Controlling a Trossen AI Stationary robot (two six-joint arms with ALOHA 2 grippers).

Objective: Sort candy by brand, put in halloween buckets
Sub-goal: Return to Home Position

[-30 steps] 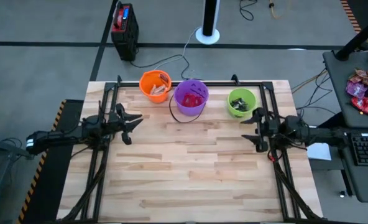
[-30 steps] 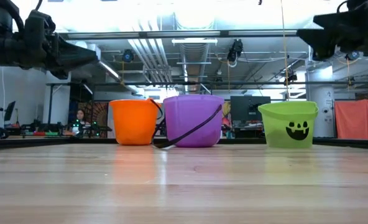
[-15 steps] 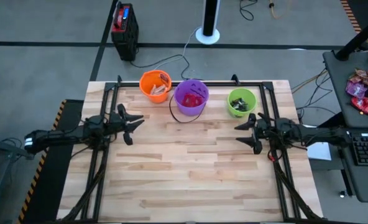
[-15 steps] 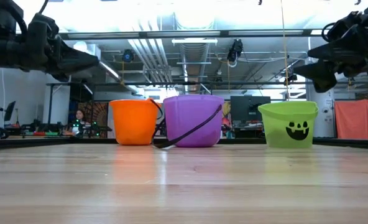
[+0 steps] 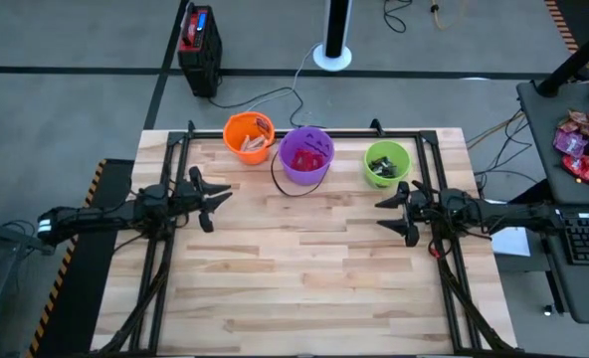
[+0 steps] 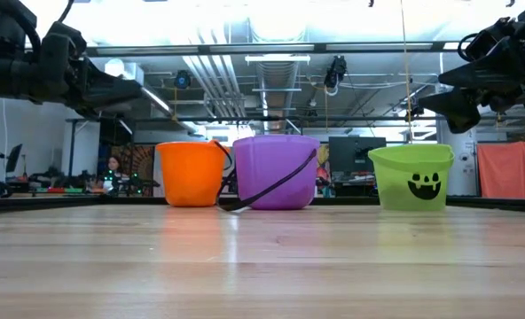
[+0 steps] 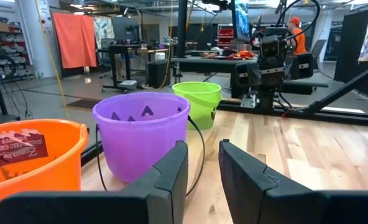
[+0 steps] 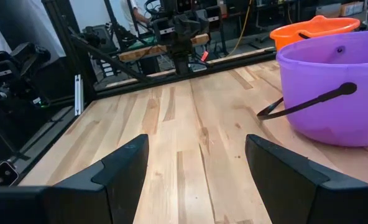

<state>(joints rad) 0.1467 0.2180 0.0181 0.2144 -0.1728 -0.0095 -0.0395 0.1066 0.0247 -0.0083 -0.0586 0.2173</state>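
Three halloween buckets stand in a row on their bases near the table's far edge: orange (image 5: 248,136), purple (image 5: 305,154) and lime green (image 5: 386,162). Each holds candy: pale wrappers in the orange one (image 7: 16,146), red in the purple one (image 5: 312,157), dark in the green one (image 5: 380,164). My left gripper (image 5: 213,199) hovers at the table's left, pointing level toward the purple bucket (image 7: 140,137), its fingers a narrow gap apart with nothing between. My right gripper (image 5: 386,211) hovers at the right, near the green bucket, wide open and holding nothing (image 8: 196,146).
A black frame rail (image 5: 175,249) runs around the table's left, far and right sides. The purple bucket's thin black handle (image 5: 278,179) hangs down onto the wood. Bare wood (image 5: 304,268) fills the middle and near half. A side desk at the right carries candy bags (image 5: 578,149) and a keyboard (image 5: 585,239).
My right gripper has sunk a little and turned somewhat; it stays wide open. The buckets have not moved.
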